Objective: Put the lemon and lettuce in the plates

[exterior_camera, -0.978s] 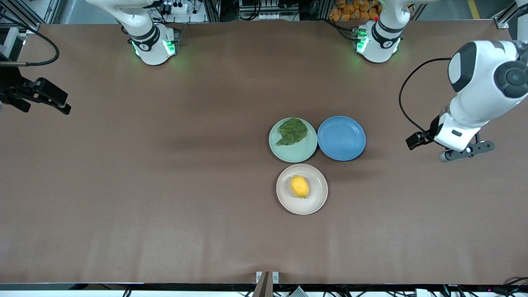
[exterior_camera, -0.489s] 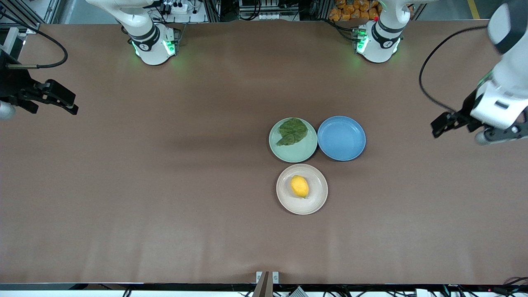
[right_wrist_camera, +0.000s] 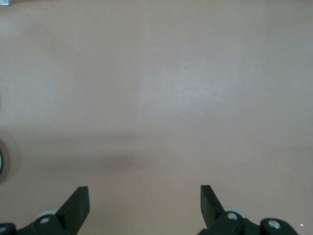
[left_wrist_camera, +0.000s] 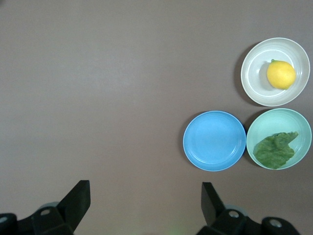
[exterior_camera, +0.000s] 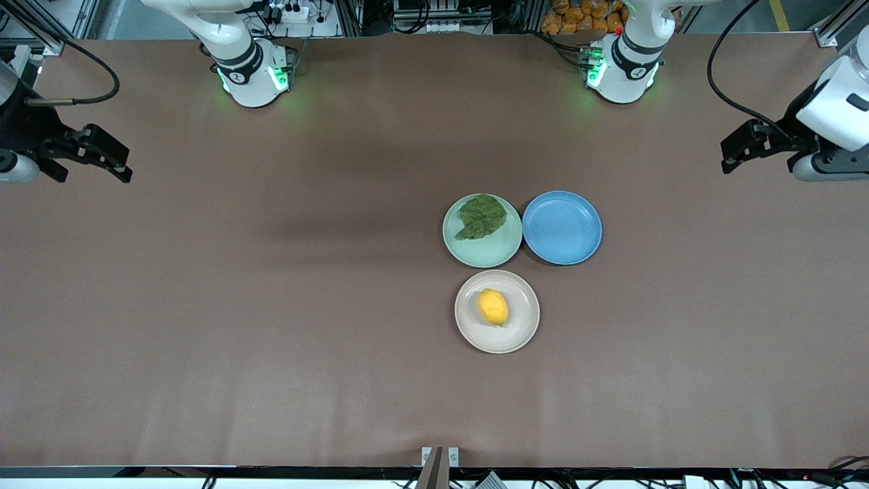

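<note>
The yellow lemon [exterior_camera: 493, 307] lies in the beige plate [exterior_camera: 523, 329], which is nearest the front camera. The dark-green lettuce [exterior_camera: 481, 216] lies in the mint green plate [exterior_camera: 485, 252] just farther from that camera. Both show in the left wrist view: the lemon [left_wrist_camera: 281, 74] in the beige plate [left_wrist_camera: 254, 83], the lettuce [left_wrist_camera: 277, 150] in the mint plate [left_wrist_camera: 274, 120]. My left gripper [exterior_camera: 736, 151] is open and empty, up over bare table at the left arm's end [left_wrist_camera: 145, 196]. My right gripper [exterior_camera: 115, 163] is open and empty, over bare table at the right arm's end [right_wrist_camera: 145, 196].
An empty blue plate [exterior_camera: 562, 227] sits beside the mint plate, toward the left arm's end, also in the left wrist view [left_wrist_camera: 214, 140]. The brown table [exterior_camera: 271, 305] stretches wide around the three plates. The arm bases stand along the table's edge farthest from the front camera.
The left arm has drawn away from the plates toward its end of the table and away from the front camera. The right gripper has shifted slightly. The plates, lemon and lettuce have not moved.
</note>
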Motion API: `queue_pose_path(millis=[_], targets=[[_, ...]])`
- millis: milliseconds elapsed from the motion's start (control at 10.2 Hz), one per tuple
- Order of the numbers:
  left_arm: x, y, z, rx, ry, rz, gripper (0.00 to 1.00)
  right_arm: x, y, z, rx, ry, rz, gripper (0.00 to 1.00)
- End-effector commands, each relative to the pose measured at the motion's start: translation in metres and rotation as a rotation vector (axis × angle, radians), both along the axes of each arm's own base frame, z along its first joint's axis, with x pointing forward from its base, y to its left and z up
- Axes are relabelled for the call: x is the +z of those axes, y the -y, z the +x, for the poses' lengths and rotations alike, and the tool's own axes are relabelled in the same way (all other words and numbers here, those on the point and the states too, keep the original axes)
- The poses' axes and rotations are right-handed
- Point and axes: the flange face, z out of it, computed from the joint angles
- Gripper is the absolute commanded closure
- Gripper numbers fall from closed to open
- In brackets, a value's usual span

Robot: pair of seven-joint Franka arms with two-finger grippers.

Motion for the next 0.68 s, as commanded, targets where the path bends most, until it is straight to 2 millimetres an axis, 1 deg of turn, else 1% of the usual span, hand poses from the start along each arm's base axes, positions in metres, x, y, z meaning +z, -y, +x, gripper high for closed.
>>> queue_pose_path(millis=[0,196,293,587], targets=[[0.013,-0.0013,-0.0009,-0.022,-0.005,-0.044,0.0,0.0139,0.0058,-0.0131,0.011,0.007,-0.007,0.0],[0.013,0.0009,-0.0012,-0.026,-0.005,-0.042,0.0,0.0073,0.009,-0.0162,0.007,-0.034,-0.01,0.0],[0.0132,-0.001,-0.0008,-0.021,-0.003,-0.04,0.0,0.0062,0.0098,-0.0166,0.005,-0.04,-0.01,0.0],[0.0139,-0.0029,-0.0005,-0.021,-0.001,-0.038,0.0,0.0109,0.0032,-0.0163,0.014,-0.029,-0.008,0.0]])
